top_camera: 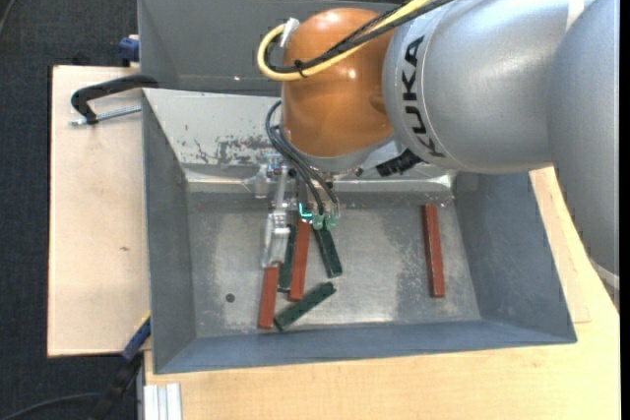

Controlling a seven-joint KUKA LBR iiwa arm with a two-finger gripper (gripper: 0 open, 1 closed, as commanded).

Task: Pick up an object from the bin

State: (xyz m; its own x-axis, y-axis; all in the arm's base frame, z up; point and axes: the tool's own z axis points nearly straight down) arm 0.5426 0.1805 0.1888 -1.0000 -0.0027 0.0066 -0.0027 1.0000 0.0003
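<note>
Silver arm: mine, reaching in from 3 o'clock; orange cover on the wrist sits over the back of the bin.
Grey bin: metal, floor mostly bare. Sticks bunched toward 9 o'clock of centre, one more off at 3.
Gripper: low over the 12 o'clock end of the bunch. Can't tell if clenched or released.
Lone red-brown stick: 3 o'clock side, well apart from me, long axis 12–6.
Red-brown stick: under me, long axis approx 12–6, top end at my tip.
Dark green stick: prob. my target. Just beside the red-brown one on its 3 o'clock side, long axis 11–5, upper end pointing at me.
Low green stick: 6 o'clock end of the bunch, lying crosswise, axis 8–2.
Step, my call: line up square to the 11–5 axis and close across the narrow width, not lengthwise. Neighbours lie v. close, so one may get dragged along.
</note>
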